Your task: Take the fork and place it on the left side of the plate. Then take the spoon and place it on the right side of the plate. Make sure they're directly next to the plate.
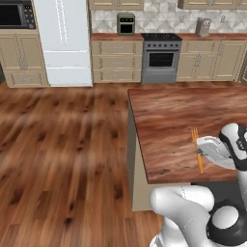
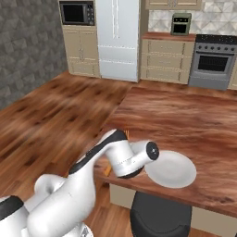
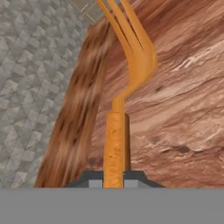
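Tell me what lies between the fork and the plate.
In the right base view, the arm's white wrist lies between the fork and the plate.

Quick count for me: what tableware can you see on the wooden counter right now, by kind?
Slender orange fork, handle between the shut gripper tips: 1
Round pale grey-white plate: 1
Total: 2

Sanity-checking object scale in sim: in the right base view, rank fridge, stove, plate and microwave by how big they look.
1. fridge, largest.
2. plate and stove: look about alike; the plate sits much nearer the camera and the stove is cut by the frame edge, so unranked.
3. microwave, smallest.
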You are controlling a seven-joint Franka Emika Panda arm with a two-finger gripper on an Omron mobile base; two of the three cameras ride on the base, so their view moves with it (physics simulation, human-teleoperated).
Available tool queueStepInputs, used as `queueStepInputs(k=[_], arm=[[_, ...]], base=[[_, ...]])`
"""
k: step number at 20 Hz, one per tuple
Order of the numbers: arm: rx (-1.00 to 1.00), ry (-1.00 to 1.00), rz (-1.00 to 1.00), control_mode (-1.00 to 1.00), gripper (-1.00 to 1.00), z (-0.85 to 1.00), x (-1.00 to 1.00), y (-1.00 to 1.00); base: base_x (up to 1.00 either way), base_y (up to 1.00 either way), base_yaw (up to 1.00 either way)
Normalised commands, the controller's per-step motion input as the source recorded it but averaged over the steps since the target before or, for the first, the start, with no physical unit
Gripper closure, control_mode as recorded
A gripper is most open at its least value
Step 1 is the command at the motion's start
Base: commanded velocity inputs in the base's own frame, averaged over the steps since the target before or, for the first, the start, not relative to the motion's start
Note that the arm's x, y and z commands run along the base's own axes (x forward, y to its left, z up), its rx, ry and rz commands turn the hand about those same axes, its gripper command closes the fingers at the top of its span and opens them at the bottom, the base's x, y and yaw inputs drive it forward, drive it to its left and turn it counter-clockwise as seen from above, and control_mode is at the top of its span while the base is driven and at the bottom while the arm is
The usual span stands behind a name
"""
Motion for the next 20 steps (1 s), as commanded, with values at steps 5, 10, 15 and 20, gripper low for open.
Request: queueStepInputs(k=[5, 10, 15, 20], arm=[[0.00, 0.00, 0.05, -1.00, 1.00, -0.37, 0.53, -0.31], [0.00, 0.00, 0.05, -1.00, 1.00, -0.36, 0.58, -0.43], [0.00, 0.00, 0.07, -1.00, 1.00, -0.32, 0.48, -0.55], [0.00, 0.01, 0.05, -1.00, 1.00, -0.31, 0.42, -0.41]], base=[[0.00, 0.00, 0.00], [0.00, 0.00, 0.00], [0.00, 0.00, 0.00], [0.00, 0.00, 0.00]])
